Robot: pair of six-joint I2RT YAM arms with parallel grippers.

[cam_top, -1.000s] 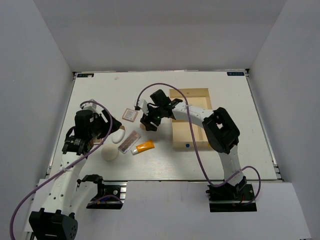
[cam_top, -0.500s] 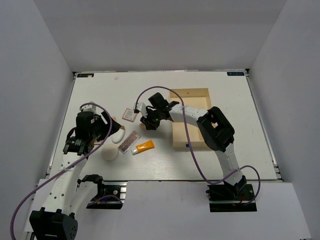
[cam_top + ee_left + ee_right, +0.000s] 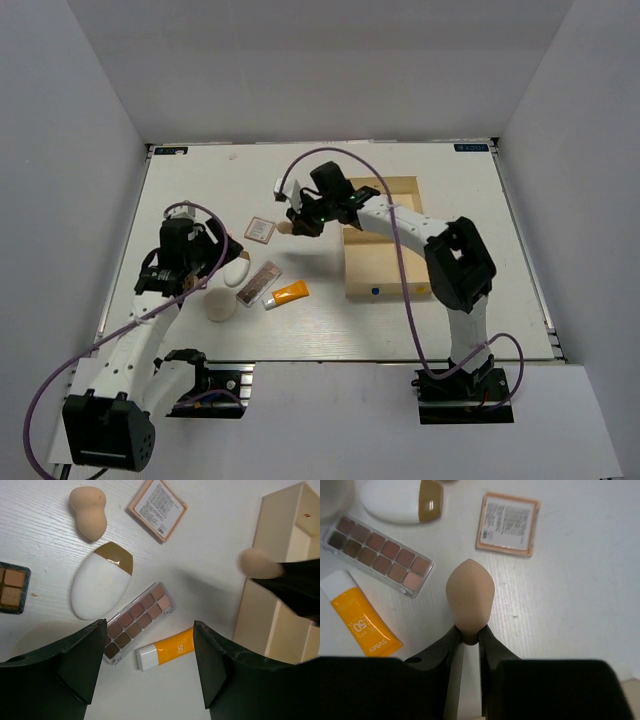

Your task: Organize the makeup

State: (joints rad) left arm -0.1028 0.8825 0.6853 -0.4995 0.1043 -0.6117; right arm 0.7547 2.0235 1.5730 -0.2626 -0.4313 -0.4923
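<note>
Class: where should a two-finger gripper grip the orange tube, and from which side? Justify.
Probably from above, fingers across the middle of the orange tube: it lies flat on the table, narrow across, its cap end close beside the palette.

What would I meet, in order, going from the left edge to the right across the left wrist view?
dark compact → egg → tube → held sponge
</note>
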